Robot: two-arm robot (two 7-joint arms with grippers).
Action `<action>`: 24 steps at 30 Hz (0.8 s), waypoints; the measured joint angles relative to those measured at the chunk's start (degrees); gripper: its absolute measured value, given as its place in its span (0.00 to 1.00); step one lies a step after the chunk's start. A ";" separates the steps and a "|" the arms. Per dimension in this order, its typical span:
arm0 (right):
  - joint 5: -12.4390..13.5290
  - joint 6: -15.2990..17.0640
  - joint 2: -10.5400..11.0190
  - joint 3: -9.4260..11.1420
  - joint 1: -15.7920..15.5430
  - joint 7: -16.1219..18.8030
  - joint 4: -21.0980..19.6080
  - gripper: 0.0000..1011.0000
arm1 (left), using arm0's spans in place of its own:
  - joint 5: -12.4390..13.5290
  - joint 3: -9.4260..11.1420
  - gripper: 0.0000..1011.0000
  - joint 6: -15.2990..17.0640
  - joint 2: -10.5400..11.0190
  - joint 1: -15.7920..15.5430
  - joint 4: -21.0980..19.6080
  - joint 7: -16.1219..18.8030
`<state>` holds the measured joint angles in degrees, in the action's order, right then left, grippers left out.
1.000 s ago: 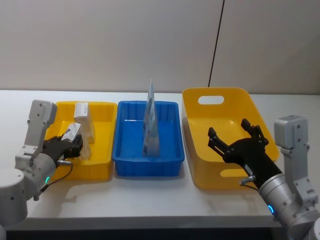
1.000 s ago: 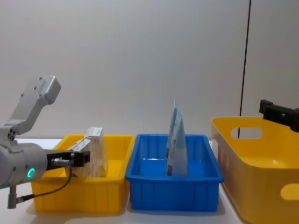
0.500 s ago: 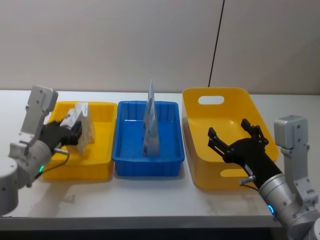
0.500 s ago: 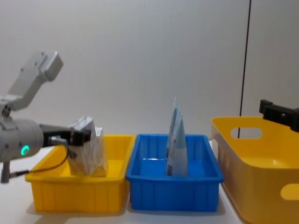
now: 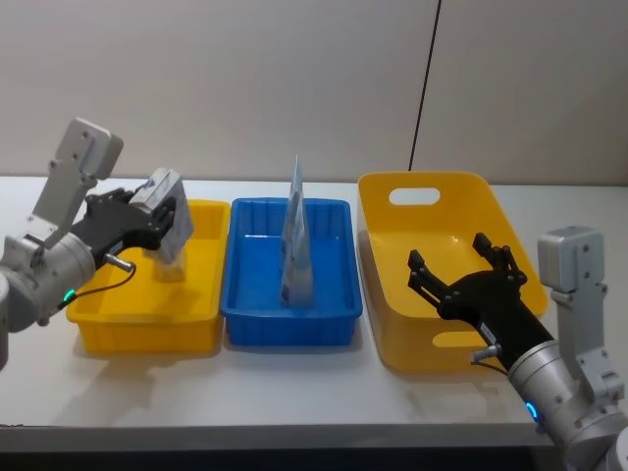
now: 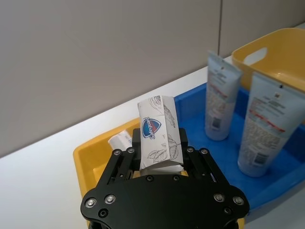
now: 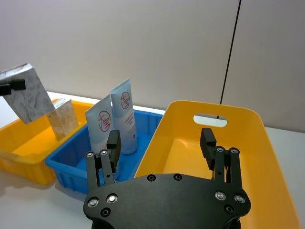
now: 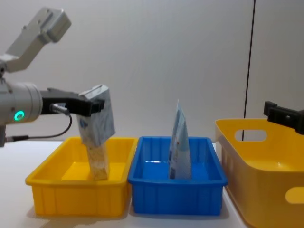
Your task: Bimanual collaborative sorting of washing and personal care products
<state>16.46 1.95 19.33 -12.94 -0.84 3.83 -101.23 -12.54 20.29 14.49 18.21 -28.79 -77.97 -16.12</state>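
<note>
- Left end effector (image 8: pixel 93 107) was up over the far right part of the yellow tray (image 8: pixel 76 197), pinching the upper end of the grey-white marbled pack (image 8: pixel 98 122). The blue label faced the wrist camera.
- The pack hung clear of the tray floor. Its long axis ran near upright, tilted a little, with the free end pointing down into the tray.
- The small tan box (image 8: pixel 98 162) stood on end directly under the pack. The two looked to be close or touching, but I could not tell which.
- Key relation: the pack sat at the left end effector itself, and the blue tray (image 8: pixel 175 197) lay just to its right.
- Two pale-blue pouches (image 5: pixel 297 235) stood upright mid-tray, side by side.
- Right end effector (image 5: pixel 453 257) hovered over the near half of the large yellow basket (image 5: pixel 379 263), fingers spread and holding nothing. It was well apart from the pack, with the blue tray between them.
- Judgement: the left arm owned this move. Lowering straight down risked knocking the tan box over, and a rightward carry needed height over the tray rims.
- All containers sat in a row on the desk (image 5: pixel 294 397).
</note>
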 joint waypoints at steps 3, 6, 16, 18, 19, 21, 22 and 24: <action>0.00 0.00 0.00 0.00 0.00 0.00 0.00 0.99 | -0.08 0.39 0.36 -0.37 0.80 -0.38 -0.94 -2.03; 0.00 0.00 0.00 0.00 0.00 0.00 0.00 0.99 | -0.35 0.83 0.36 -0.82 1.63 -0.78 -1.77 -4.06; 0.00 0.00 0.00 0.00 0.00 0.00 0.00 0.99 | -1.90 2.41 0.36 -2.81 3.91 -2.00 -3.44 -11.27; 0.00 0.00 0.00 0.00 0.00 0.00 0.00 0.99 | -2.32 2.83 0.36 -3.31 4.40 -2.31 -3.64 -12.94; 0.00 0.00 0.00 0.00 0.00 0.00 0.00 0.99 | -2.51 3.02 0.36 -3.52 4.59 -2.45 -3.71 -13.66; 0.00 0.00 0.00 0.00 0.00 0.00 0.00 0.99 | -2.81 3.33 0.36 -3.87 4.91 -2.68 -3.81 -14.77; 0.00 0.00 0.00 0.00 0.00 0.00 0.00 0.99 | -3.13 3.59 0.36 -4.20 5.16 -2.88 -3.88 -15.82; 0.00 0.00 0.00 0.00 0.00 0.00 0.00 0.99 | -3.50 3.85 0.36 -4.57 5.41 -3.10 -3.91 -17.15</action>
<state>16.47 1.95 19.34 -12.94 -0.84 3.83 -101.23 -16.04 24.14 9.92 23.62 -31.89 -81.89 -33.28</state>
